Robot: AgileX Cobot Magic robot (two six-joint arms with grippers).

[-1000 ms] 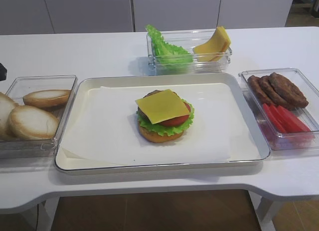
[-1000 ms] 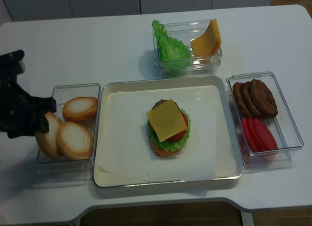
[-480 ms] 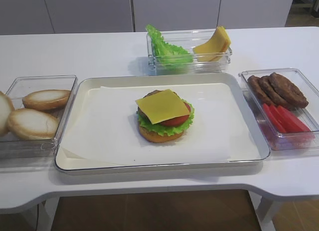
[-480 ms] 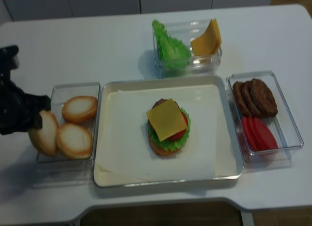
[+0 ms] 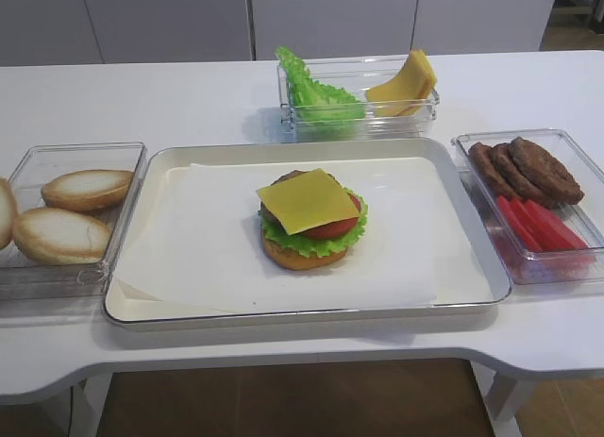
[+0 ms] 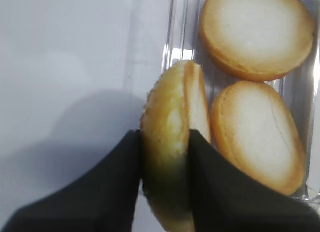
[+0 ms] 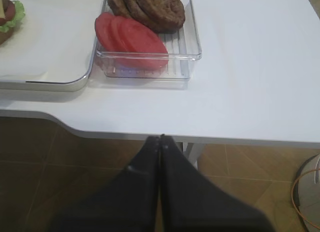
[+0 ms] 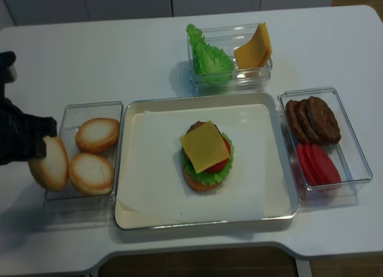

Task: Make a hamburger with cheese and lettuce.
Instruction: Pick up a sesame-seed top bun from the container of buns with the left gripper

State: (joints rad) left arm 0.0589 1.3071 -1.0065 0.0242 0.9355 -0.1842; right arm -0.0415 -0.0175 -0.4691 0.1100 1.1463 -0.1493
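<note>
The hamburger (image 5: 311,227) (image 8: 206,156) stands open-topped in the middle of the paper-lined tray (image 8: 203,224). A bottom bun carries a lettuce (image 5: 281,237) frill, tomato and patty, with the square cheese (image 5: 309,200) slice on top. My left gripper (image 6: 165,142) (image 8: 46,140) is shut on a loose bun half (image 6: 172,122) (image 8: 49,164), held on edge over the left wall of the bun bin. My right gripper (image 7: 160,140) is shut on nothing, hanging out past the table's front edge, near the patty and tomato bin.
Two bun halves (image 8: 94,151) lie in the clear bin (image 8: 90,106) left of the tray. A back bin (image 8: 230,79) holds a lettuce bunch and cheese slices. The right bin (image 8: 353,169) holds patties and tomato slices (image 7: 131,39).
The left gripper has carried the held bun half up and to the left, from inside the bin to its left edge. The right arm has not moved.
</note>
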